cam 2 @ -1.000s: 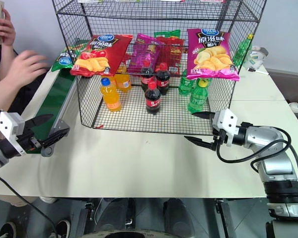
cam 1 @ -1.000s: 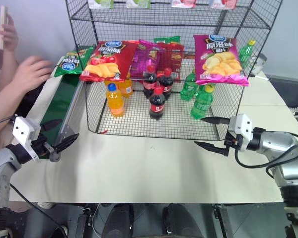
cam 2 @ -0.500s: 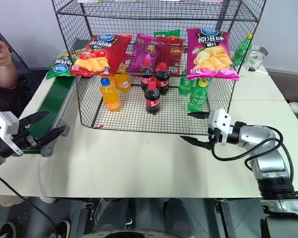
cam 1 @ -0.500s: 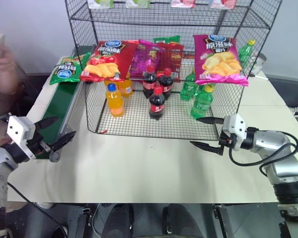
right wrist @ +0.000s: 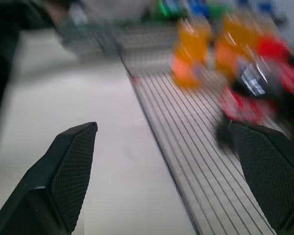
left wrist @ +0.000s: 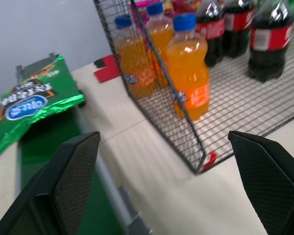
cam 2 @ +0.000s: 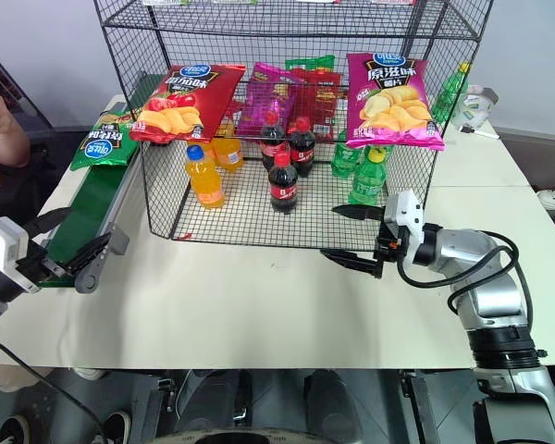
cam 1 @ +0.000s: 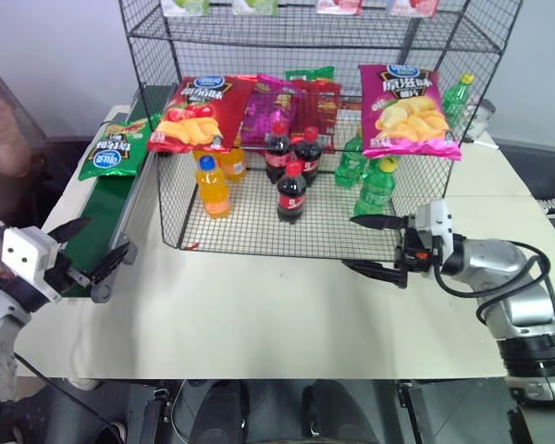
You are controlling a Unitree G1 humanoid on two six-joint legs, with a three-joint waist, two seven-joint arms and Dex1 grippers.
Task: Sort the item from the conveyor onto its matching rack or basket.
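Green crisp bag [cam 1: 113, 154] rides the conveyor [cam 1: 97, 227] well beyond the spread, empty left claw [cam 1: 86, 248], so reach-and-grasp comes next; right claw [cam 1: 368, 245] spread too.

The green crisp bag [cam 1: 113, 151] lies flat on the conveyor [cam 1: 100, 220], face up, its round blue logo toward me, glossy foil catching the light. It sits far along the belt, just beside the left wall of the rack [cam 1: 305, 120]. The conveyor is a narrow dark green belt with pale grey rails, running along the left edge of the table. The rack is tall black wire mesh, with tiers holding bottles and crisp bags.
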